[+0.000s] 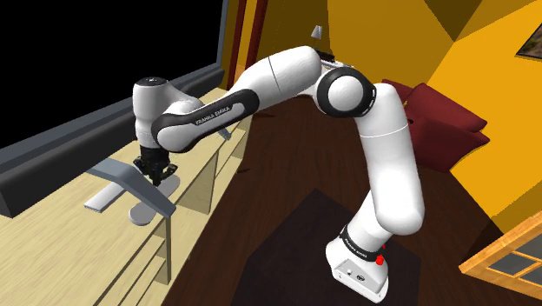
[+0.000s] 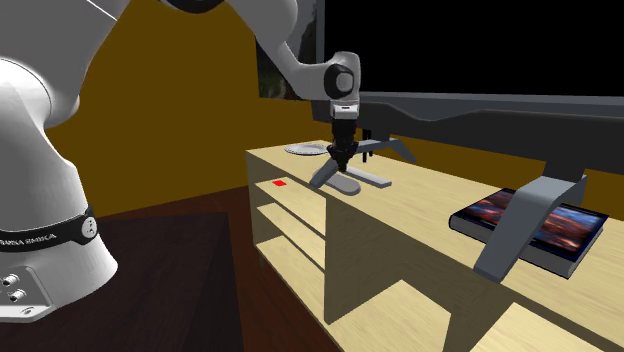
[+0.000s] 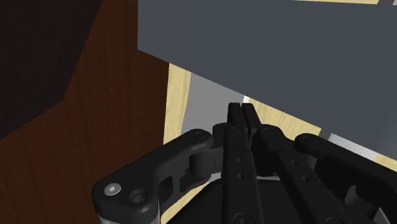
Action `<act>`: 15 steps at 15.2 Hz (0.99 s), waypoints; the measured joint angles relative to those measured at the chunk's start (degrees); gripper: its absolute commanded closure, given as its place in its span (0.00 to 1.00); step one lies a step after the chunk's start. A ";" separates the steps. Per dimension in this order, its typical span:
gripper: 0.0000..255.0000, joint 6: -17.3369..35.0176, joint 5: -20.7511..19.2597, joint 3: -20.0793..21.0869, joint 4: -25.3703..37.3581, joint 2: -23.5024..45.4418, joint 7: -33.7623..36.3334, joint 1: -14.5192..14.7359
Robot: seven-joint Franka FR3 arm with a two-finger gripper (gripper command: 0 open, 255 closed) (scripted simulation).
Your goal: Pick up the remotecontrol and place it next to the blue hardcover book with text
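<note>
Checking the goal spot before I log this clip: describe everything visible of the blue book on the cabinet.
The book is a thin closed hardcover lying flat, cover up, on the light wooden cabinet top, toward the second exterior view's right. Its cover shows a dark blue picture with orange-red patches; its edges look dark. Any text is too small to read. A grey TV stand leg slants across its middle; whether they touch cannot be told.
</note>
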 measured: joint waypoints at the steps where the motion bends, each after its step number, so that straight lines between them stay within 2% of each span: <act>1: 0.00 -0.02 0.00 0.01 0.01 -0.02 0.00 0.00; 2: 0.00 -0.14 -0.02 -0.10 -0.04 -0.06 0.00 -0.10; 3: 0.00 3.14 -0.28 -0.36 -5.69 -2.79 2.26 -1.26; 4: 0.00 11.88 -1.69 -1.86 -14.12 -6.26 7.03 -1.76; 5: 0.00 25.02 -4.56 -6.74 -22.49 -9.52 14.30 1.00; 6: 0.00 35.53 -6.65 -9.88 -26.79 -10.72 19.98 2.98; 7: 0.00 41.08 -7.81 -11.75 -28.69 -10.85 22.82 4.05; 8: 0.00 44.19 -8.51 -13.02 -29.50 -10.53 24.40 4.83; 10: 0.00 46.87 -9.22 -14.54 -29.31 -9.27 25.88 6.03; 15: 0.00 48.49 -9.80 -16.10 -27.42 -6.43 26.73 7.35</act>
